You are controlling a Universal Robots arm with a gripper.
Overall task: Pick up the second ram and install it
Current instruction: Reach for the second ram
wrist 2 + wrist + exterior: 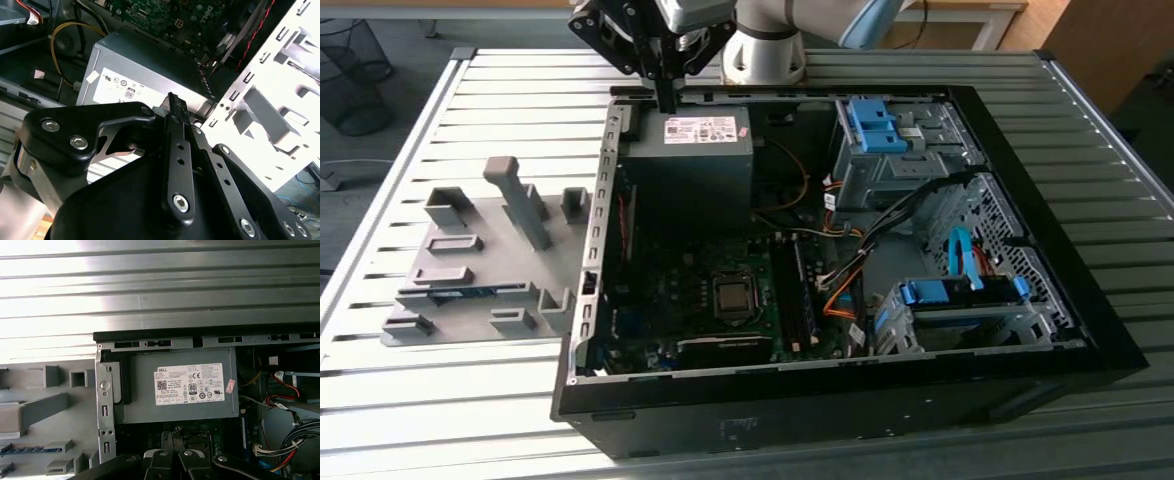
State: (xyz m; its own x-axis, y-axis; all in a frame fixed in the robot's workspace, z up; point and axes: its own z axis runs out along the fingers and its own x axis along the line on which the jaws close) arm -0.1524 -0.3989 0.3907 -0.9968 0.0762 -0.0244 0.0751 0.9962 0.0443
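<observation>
Okay, second ram (460, 292) lies flat in the grey fixture (478, 218) near the bench (427, 410) edge on the exterior view's left, just beside the open computer case (854, 400). Farther back, the tool (667, 98) hangs over the power supply (687, 165) at the case's far wall — fingers clenched together, grasping nothing.

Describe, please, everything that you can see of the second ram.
The second ram is a thin blue-green strip lying lengthwise in a slot of the grey fixture, on the exterior view's left of the computer case. Its chips and label are too small to tell. The gripper hangs well apart, over the case.
</observation>
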